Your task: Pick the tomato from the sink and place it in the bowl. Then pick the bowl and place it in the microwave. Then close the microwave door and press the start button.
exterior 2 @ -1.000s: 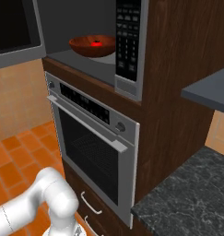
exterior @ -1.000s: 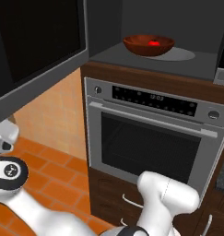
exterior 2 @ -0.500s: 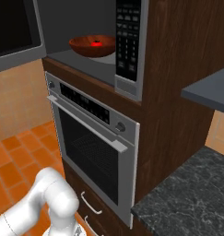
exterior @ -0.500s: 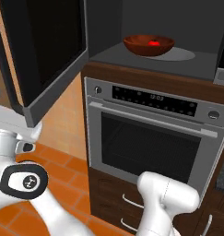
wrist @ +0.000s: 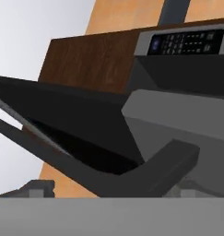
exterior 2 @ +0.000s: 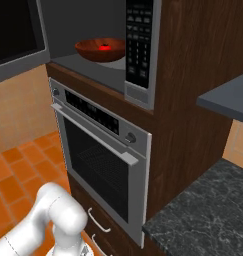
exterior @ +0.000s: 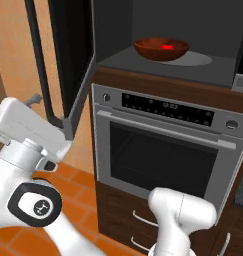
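The microwave (exterior: 203,62) stands open above the oven, and its door (exterior: 68,60) sticks out to the left, about halfway swung. Inside rests the wooden bowl (exterior: 160,49) holding the red tomato (exterior: 166,47). My gripper (exterior: 37,101) is at the outer face of the door, low near its free edge, one finger poking up beside it. From the right, the bowl (exterior 2: 100,49) and tomato (exterior 2: 104,47) sit left of the button panel (exterior 2: 139,42). In the hand view the door (wrist: 76,133) looms close and the fingertips (wrist: 39,186) stand wide apart, holding nothing.
A steel-trimmed oven (exterior: 163,150) with a bar handle sits right under the microwave, with drawers below it. A dark stone counter (exterior 2: 203,215) lies at the lower right. Orange floor tiles (exterior 2: 18,165) spread to the left.
The microwave door has swung from wide open toward the opening. My hand has risen and moved right with it, staying against its outer face.
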